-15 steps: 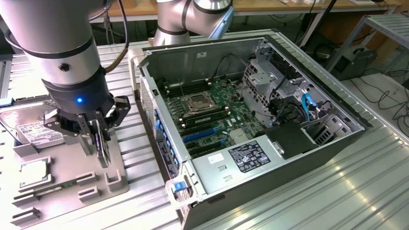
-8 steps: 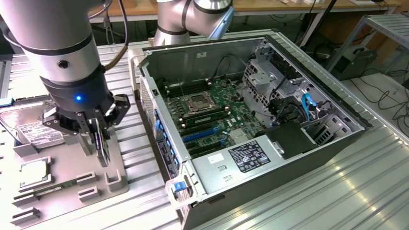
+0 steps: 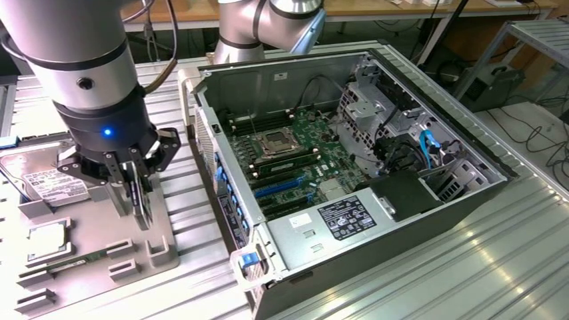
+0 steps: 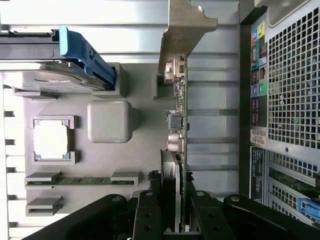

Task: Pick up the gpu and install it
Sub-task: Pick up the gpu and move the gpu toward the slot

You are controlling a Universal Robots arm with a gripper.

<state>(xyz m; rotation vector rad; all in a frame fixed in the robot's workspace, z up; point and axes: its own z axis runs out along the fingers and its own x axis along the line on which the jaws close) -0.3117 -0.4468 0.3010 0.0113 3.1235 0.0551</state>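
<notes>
The gpu [image 3: 142, 215] is a thin card seen edge-on, standing upright over the grey fixture tray [image 3: 93, 250] at the exterior view's left. In the wrist view the gpu [image 4: 181, 117] shows its green-brown edge with small components and a silvery metal bracket [image 4: 184, 30] at its far end. My gripper [image 3: 132, 199] hangs straight down over it, and my gripper [image 4: 175, 205] has its black fingers [image 4: 149, 212] pressed on both faces of the card. I cannot tell whether the card's lower edge still sits in the tray's holders.
The tray also holds a silver hard drive [image 3: 44, 183], a square processor chip [image 4: 50, 139] and a memory stick [image 4: 75, 181]. The open computer case [image 3: 374, 220] lies to the exterior view's right, with blue expansion slots [image 3: 280, 188] on its motherboard. Its perforated rear panel [image 4: 292, 75] is close beside the card.
</notes>
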